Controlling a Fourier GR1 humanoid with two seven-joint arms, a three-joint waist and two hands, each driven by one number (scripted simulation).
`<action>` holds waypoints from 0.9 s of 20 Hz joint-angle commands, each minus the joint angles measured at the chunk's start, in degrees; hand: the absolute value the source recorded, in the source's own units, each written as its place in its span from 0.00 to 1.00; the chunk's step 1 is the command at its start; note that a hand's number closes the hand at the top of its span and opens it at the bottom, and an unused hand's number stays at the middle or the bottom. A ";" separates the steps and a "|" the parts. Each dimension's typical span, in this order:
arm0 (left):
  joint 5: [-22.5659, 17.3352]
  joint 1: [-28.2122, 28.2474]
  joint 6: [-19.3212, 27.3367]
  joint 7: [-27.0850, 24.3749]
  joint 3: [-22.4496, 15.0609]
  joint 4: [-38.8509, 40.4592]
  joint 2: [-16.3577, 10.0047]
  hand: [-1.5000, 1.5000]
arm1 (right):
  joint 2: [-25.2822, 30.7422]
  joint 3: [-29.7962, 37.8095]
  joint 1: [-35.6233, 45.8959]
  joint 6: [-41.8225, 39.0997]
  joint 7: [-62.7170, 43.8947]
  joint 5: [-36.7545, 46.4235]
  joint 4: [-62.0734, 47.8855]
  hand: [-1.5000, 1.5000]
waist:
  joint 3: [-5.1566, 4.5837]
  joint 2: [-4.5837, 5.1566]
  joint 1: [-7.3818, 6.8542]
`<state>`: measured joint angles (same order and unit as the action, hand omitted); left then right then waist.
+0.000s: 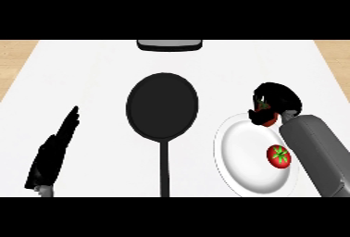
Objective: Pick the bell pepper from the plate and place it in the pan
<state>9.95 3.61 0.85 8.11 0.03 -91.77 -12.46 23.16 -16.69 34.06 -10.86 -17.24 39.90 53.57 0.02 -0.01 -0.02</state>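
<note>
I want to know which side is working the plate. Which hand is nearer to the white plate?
Right. The right hand is over the plate's far rim, curled round a red thing. The left hand rests open on the other side of the pan.

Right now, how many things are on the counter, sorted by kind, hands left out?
Pans: 1, the black pan
Plates: 1, the white plate
Red vegetables: 2, the loose vegetable on the plate, the held vegetable in the right hand
Others: 1, the grey object at the far edge
Total: 5
</note>
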 commanded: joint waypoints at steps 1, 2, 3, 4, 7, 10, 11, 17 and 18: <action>-0.71 0.95 -0.62 -0.33 0.94 0.02 -0.69 0.50 | 3.41 0.15 1.85 9.65 7.40 3.46 7.42 1.00 | 0.02 -0.42 0.33; -0.86 -0.48 -0.83 -1.11 1.63 1.43 -1.18 0.50 | 2.02 -0.49 0.77 14.98 9.46 5.21 7.54 1.00 | 0.05 -0.05 0.27; -0.47 1.03 -0.72 -0.08 -0.47 -0.82 0.34 0.50 | 2.76 0.33 2.59 15.82 10.19 5.30 8.92 1.00 | 0.07 -0.26 -0.16; -0.23 -0.05 -0.37 0.60 0.27 -0.29 -0.16 0.50 | 2.75 2.01 3.24 17.55 12.31 3.73 11.27 1.00 | 0.08 -0.31 0.38; 1.20 -0.16 0.44 1.31 -1.07 -1.43 0.81 0.50 | 0.74 0.73 4.19 18.80 12.85 5.49 13.87 1.00 | 0.01 -0.10 -0.17; -1.00 -0.72 -1.93 0.47 1.29 -0.07 -0.87 0.50 | -2.20 2.38 6.94 16.47 11.94 3.62 15.22 1.00 | -0.03 -0.01 -0.31; -0.20 1.92 -0.90 -5.19 1.16 1.47 -0.09 0.50 | -4.52 0.62 6.87 16.58 10.00 5.25 16.27 1.00 | -0.06 -0.03 -0.41; 1.94 -0.79 -0.46 0.58 -1.29 -0.55 1.27 0.50 | -14.97 2.76 18.31 15.64 9.81 2.91 2.55 1.00 | -0.02 0.37 -1.74; 0.10 -0.35 -1.71 -1.54 0.57 1.24 0.41 0.50 | -17.50 2.05 16.07 18.58 10.84 3.52 1.94 1.00 | -0.03 0.32 -1.41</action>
<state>10.54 3.40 -0.13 7.31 0.08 -91.34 -11.89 12.02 -14.74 46.52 5.79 -6.65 43.34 61.46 -0.01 0.15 -0.98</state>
